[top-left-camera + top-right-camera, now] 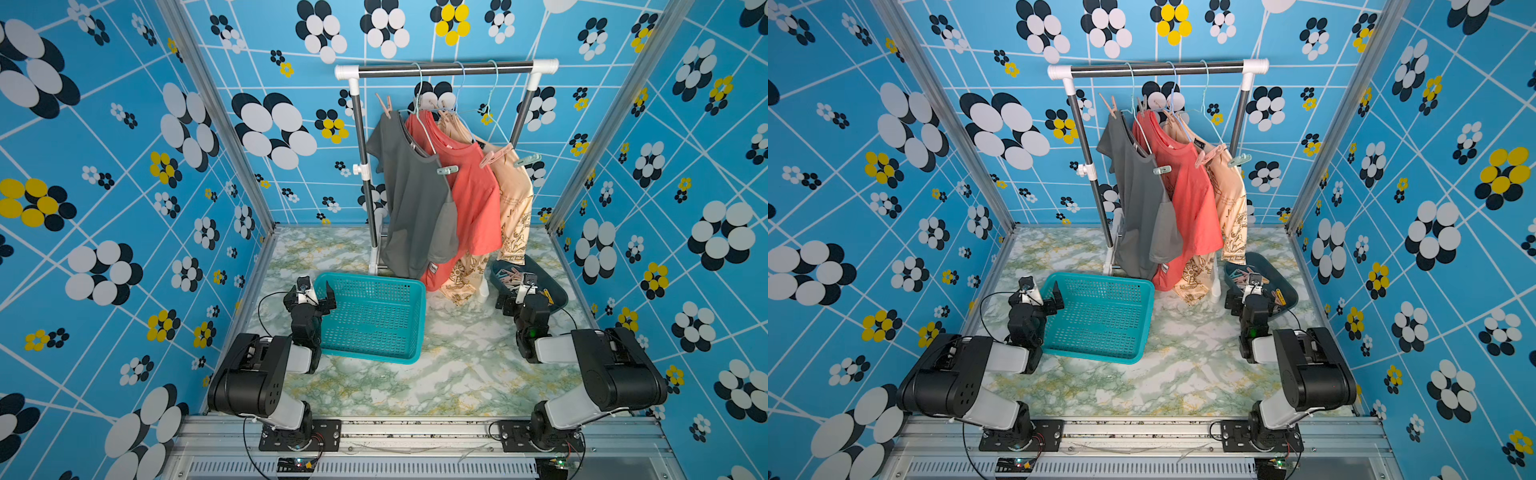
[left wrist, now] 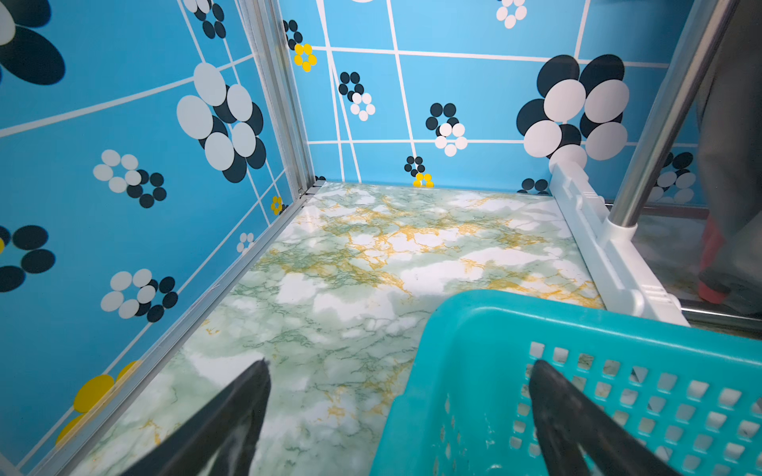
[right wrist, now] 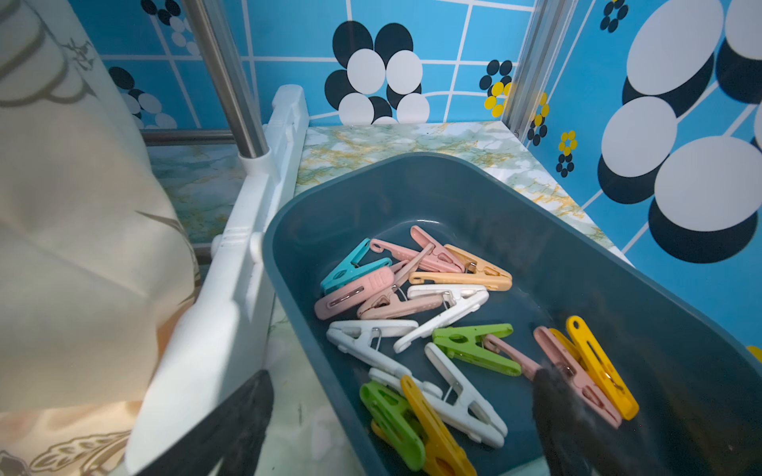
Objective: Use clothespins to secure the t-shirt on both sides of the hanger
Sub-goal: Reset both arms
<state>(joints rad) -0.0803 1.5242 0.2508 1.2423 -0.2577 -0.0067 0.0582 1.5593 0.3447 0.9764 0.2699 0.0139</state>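
At the right hand [image 3: 402, 375], spread wide and empty: likely trouble in closing on two clothespins [image 3: 433, 296] at once, heaped and crossed in the dark tray [image 3: 412, 181], or in nipping the tray wall. Pitched down, low, one finger inside the tray, one outside. Left hand [image 2: 398, 366] also spread, empty, astride the teal basket [image 2: 577, 321] rim. Farther back, t-shirts [image 1: 411, 199] hung from the rack [image 1: 444, 70], several already pinned.

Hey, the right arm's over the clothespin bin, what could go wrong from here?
1. The right gripper straddles the bin wall, one of its fingers outside; lowering straight could strike the rim or tip the bin.
2. The clothespins lie overlapped, so a grab may lift two or catch one crooked.
3. The left gripper straddles the rim of the teal basket; a sideways move might drag it.
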